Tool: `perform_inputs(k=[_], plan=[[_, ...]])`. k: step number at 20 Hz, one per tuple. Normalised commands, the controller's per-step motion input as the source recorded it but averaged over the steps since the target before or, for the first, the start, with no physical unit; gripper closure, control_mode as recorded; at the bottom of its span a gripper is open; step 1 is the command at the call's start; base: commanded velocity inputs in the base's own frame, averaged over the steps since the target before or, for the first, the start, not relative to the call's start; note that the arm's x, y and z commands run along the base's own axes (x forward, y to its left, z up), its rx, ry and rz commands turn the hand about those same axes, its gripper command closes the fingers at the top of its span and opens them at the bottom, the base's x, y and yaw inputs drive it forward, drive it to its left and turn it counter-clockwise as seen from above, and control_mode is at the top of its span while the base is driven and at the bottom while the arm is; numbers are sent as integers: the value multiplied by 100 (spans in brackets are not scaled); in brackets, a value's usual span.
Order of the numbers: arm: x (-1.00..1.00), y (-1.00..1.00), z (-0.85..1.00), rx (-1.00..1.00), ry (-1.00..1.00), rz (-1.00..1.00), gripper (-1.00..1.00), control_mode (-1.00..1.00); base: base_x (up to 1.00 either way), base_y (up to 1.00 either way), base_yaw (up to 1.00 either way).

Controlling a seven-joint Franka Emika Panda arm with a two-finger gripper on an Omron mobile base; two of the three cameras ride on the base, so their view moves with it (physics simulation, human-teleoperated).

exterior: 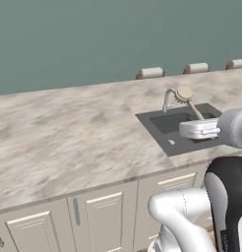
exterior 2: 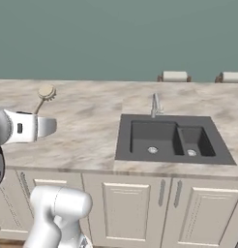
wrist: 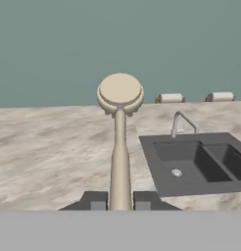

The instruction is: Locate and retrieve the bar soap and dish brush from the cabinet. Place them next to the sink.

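Counter below; dish brush clamped between gripper fingertips

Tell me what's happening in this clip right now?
The robot arm's gripper is shut on the handle of a tan dish brush, holding it in the air with the round head pointing away. It hangs over the marbled counter, to the left of the dark sink with its silver faucet. The brush has not been set down yet.
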Motion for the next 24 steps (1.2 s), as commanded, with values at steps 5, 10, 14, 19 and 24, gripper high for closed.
perform_inputs(k=[5,10,14,19,24], plan=[[0,0,0,0,0,0,100,100,40,6,3],[0,0,0,0,0,0,100,100,55,-1,4],[0,0,0,0,0,0,100,100,28,0,2],[0,0,0,0,0,0,100,100,0,0,0],[0,0,0,0,0,0,100,100,0,0,0]])
